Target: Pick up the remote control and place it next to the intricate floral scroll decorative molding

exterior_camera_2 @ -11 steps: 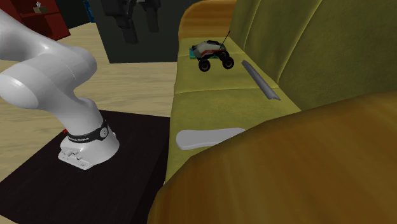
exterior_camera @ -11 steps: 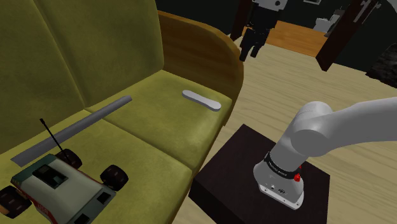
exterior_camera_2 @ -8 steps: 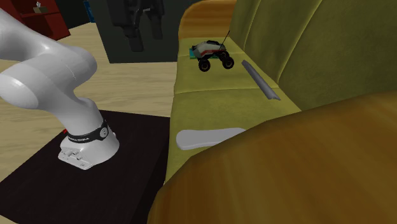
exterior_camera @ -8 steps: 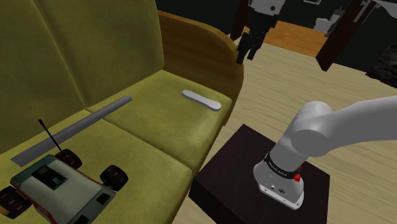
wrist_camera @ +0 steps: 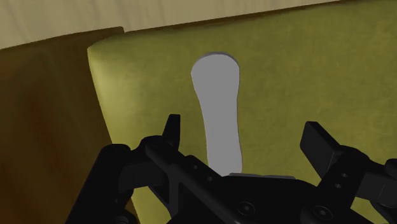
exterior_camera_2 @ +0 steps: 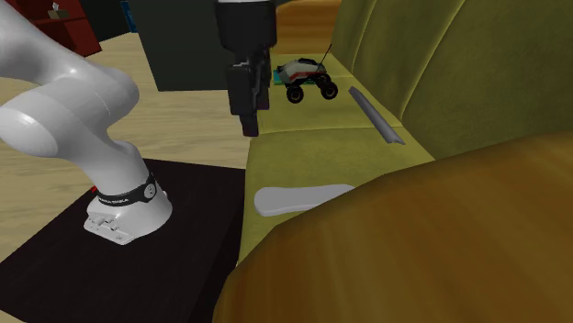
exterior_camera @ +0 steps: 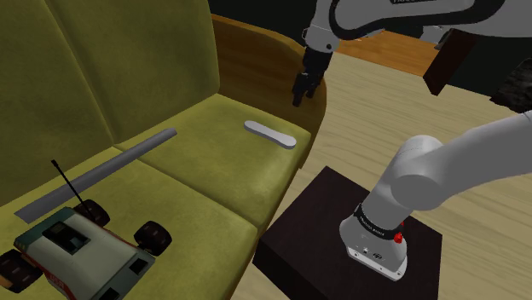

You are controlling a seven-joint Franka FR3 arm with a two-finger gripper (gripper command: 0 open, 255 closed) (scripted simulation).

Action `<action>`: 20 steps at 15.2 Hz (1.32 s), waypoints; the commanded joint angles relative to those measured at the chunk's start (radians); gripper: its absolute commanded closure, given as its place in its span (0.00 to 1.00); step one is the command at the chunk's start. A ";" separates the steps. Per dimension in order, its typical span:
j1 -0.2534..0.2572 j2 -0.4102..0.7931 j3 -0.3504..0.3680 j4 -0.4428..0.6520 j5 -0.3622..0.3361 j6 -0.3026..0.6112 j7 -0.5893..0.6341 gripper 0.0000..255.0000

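Gripper [exterior_camera: 298, 100] has dropped and swung toward the sofa since 0.7 s ago, when it hung higher up, farther to the shoulder view's right. Nothing else has shifted.

Left to right in the shoulder view:
- A toy monster truck with black wheels and a thin aerial [exterior_camera: 81, 247] sits on the olive-green sofa's seat cushion [exterior_camera: 213, 192].
- Next is a long plain grey molding strip [exterior_camera: 102, 173], flat along the foot of the backrest.
- Then comes the flat light-grey elongated remote control [exterior_camera: 270, 135], lying on the seat near the brown curved armrest [exterior_camera: 264, 60], well apart from the strip.
- Its long axis slants from upper left to lower right there.
- The gripper hangs in front of the armrest, above the remote and not touching it.
- A dark box stand [exterior_camera: 298, 234] sits on the pale wood floor [exterior_camera: 477, 145].

Second exterior view: the remote [exterior_camera_2: 303, 198] lies across the seat, broad rounded end toward the cushion's front edge, other end hidden behind the armrest [exterior_camera_2: 441, 239]. The gripper [exterior_camera_2: 248, 127] points down.

Wrist view: fingers spread wide, nothing held. The remote [wrist_camera: 219, 108] runs lengthwise away from the gripper [wrist_camera: 243, 127], broad end farthest, lined up with the gap.
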 commanded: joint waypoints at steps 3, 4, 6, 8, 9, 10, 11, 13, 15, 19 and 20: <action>0.017 0.117 -0.011 -0.023 -0.004 0.140 -0.038 0.00; 0.020 0.150 -0.014 -0.026 -0.005 0.174 -0.048 0.00; 0.029 0.218 -0.020 -0.027 -0.005 0.243 -0.068 0.00; 0.037 0.291 -0.024 -0.023 -0.003 0.309 -0.088 0.00; 0.041 0.328 -0.026 -0.018 -0.001 0.342 -0.098 0.00; 0.045 0.366 -0.028 -0.012 0.001 0.373 -0.109 0.00; 0.049 0.405 -0.029 -0.005 0.004 0.404 -0.119 0.00; 0.049 0.423 -0.030 -0.009 0.005 0.426 -0.123 0.00; 0.049 0.442 -0.031 -0.021 0.006 0.456 -0.124 0.00; 0.050 0.488 -0.034 -0.044 0.011 0.525 -0.128 0.00; 0.050 0.488 -0.033 -0.044 0.011 0.525 -0.128 0.00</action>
